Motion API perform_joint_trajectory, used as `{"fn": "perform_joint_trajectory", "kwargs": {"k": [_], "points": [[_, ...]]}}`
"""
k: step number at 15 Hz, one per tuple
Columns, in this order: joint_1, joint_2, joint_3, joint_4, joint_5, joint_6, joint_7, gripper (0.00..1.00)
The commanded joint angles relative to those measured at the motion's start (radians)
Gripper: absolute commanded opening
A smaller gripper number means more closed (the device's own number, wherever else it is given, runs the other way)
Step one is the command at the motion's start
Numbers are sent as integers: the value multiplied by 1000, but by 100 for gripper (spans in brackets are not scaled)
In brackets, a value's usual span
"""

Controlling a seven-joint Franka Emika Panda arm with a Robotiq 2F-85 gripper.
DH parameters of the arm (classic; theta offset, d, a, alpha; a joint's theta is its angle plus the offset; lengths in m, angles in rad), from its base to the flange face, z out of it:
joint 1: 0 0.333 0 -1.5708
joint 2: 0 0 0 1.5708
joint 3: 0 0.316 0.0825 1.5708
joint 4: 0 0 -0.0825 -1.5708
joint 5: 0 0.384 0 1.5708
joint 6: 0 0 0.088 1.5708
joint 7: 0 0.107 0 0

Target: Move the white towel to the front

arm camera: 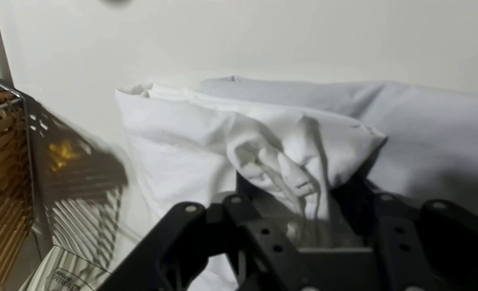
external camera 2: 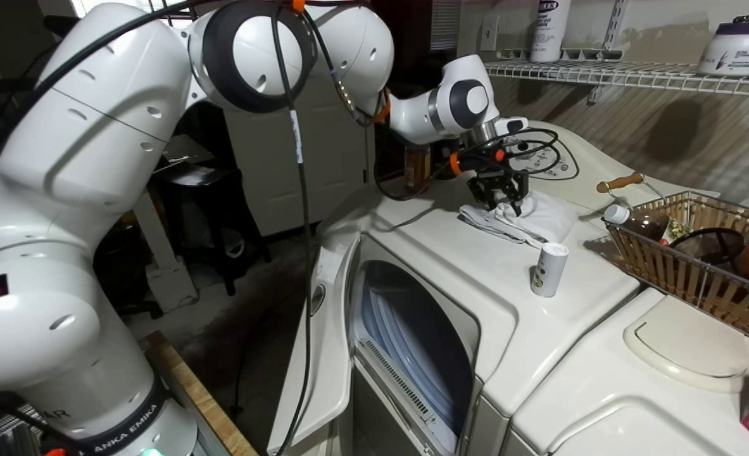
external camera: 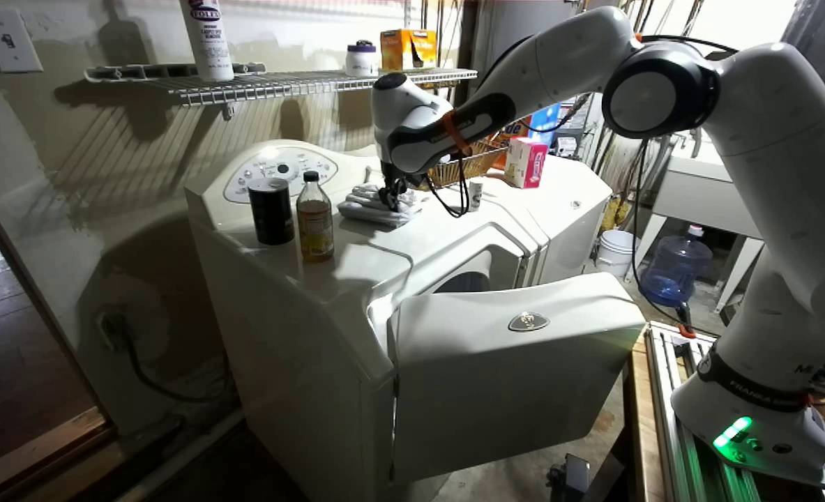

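The white towel (external camera: pixel 367 209) lies folded and rumpled on top of the white machine, and it shows in both exterior views (external camera 2: pixel 548 215). In the wrist view the towel (arm camera: pixel 170 141) fills the middle, with a paler grey layer to the right. My gripper (external camera: pixel 392 199) points down onto the towel, also in the other exterior picture (external camera 2: pixel 506 204). In the wrist view the gripper's jaws (arm camera: pixel 301 190) have a bunched fold of towel between them, not yet squeezed. The rest of the towel still rests on the machine top. The fingertips are partly hidden by the cloth.
A black can (external camera: pixel 270 211) and an amber bottle (external camera: pixel 314 219) stand beside the towel. A small white shaker (external camera 2: pixel 549 269) and a wicker basket (external camera 2: pixel 697 253) are on its other side. A wire shelf (external camera: pixel 279 85) hangs above. The machine's front door (external camera: pixel 510 369) is open.
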Motion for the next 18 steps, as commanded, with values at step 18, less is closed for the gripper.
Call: {"fn": "perform_joint_trajectory", "kwargs": {"k": [18], "points": [[56,333,-70,483,141,160,315,3]]}}
